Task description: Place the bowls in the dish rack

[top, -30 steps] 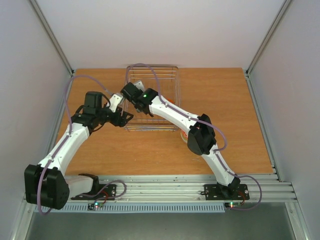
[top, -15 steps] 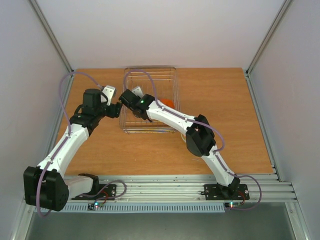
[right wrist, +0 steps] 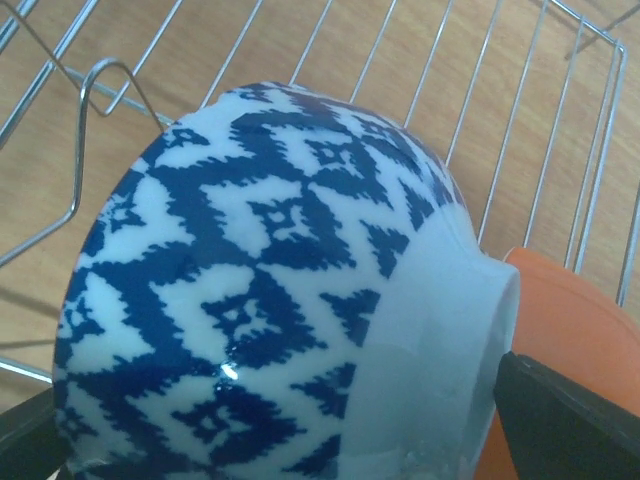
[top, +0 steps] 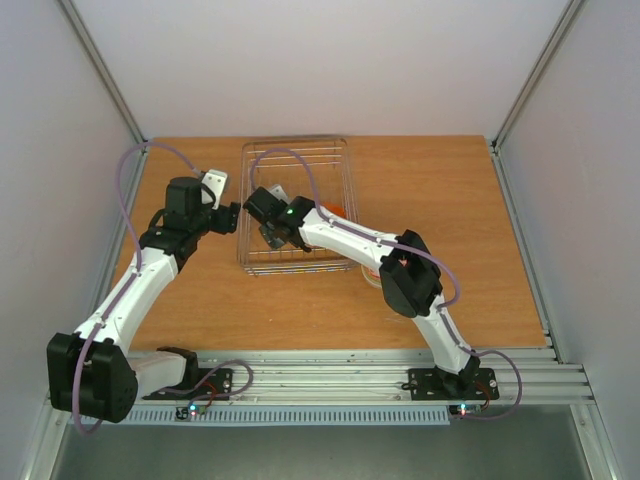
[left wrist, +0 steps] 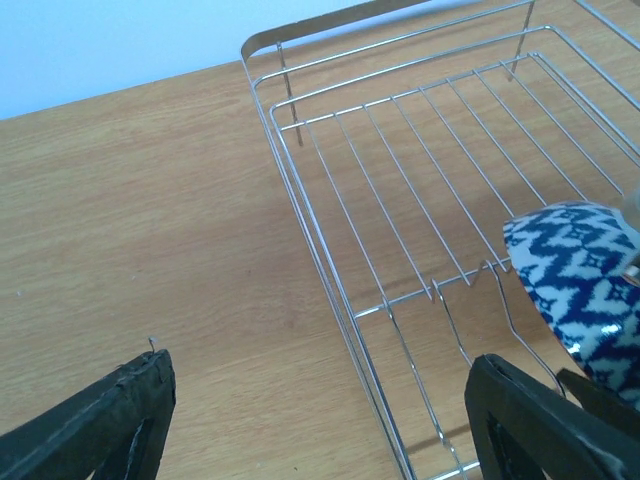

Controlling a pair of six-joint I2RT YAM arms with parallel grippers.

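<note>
**Patterned bowl goes into the rack on its edge**

From above, the dish rack (top: 349, 185) lies in the upper middle of the frame on the table (top: 450, 220), its long axis running top to bottom. The right hand (top: 268, 232) reaches into the rack's lower left part, and its load is hidden beneath the wrist. An orange bowl (top: 337, 210) sits inside, toward the right. The left hand (top: 228, 217) hovers just beside the rack's left wall.

The left wrist view shows that hand (left wrist: 320, 370) spread wide and empty, its fingers either side of the rack's (left wrist: 420, 180) rim wire. At the right edge, the blue-and-white bowl (left wrist: 580, 280) hangs tilted beside the row of prongs (left wrist: 445, 292).

In the right wrist view the bowl (right wrist: 270, 280) fills the frame. It is being released by the right hand (right wrist: 300, 430), whose dark fingers show at both lower corners, though whether the pads meet the bowl is out of view. The bowl lies on its side with its axis close to level. Its foot ring points to the right of the frame, at the orange bowl (right wrist: 580, 340), and its mouth points lower left. Whether the two bowls touch cannot be told.

The glaze carries a bright highlight, so the bowl is likely stiff, slick and apt to chip against wire or its neighbour. It looks light enough for one hand. The rim, with one finger inside and one outside, appears the surest hold.
</note>
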